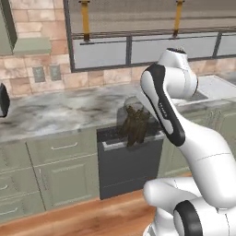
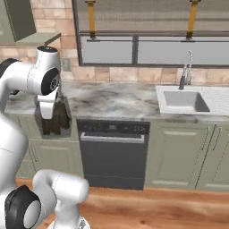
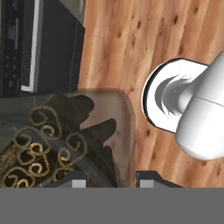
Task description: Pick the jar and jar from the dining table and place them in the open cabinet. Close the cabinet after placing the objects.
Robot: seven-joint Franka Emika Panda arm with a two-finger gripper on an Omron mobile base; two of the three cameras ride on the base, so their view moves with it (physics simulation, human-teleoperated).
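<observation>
A clear glass jar (image 1: 134, 123) with dark brown sticks inside hangs in the air in front of the counter edge, above the dishwasher's left side. My gripper (image 3: 112, 181) is shut on the jar (image 3: 65, 135), which fills the lower left of the hand view, its curled stick ends facing the camera. From the right base view the jar (image 2: 56, 120) hangs under the white hand, the gripper (image 2: 50, 121) around its top. The dining table is out of view. A sage-green piece (image 2: 20, 20) sits high on the wall at the left; I cannot tell if it is the cabinet.
A marble counter (image 1: 55, 110) runs along the brick wall over sage-green drawers (image 1: 64, 147). The black dishwasher (image 2: 114, 152) stands below it. To the right are a sink (image 2: 183, 102) and faucet (image 2: 185, 71). Wooden floor (image 3: 131, 43) lies underneath.
</observation>
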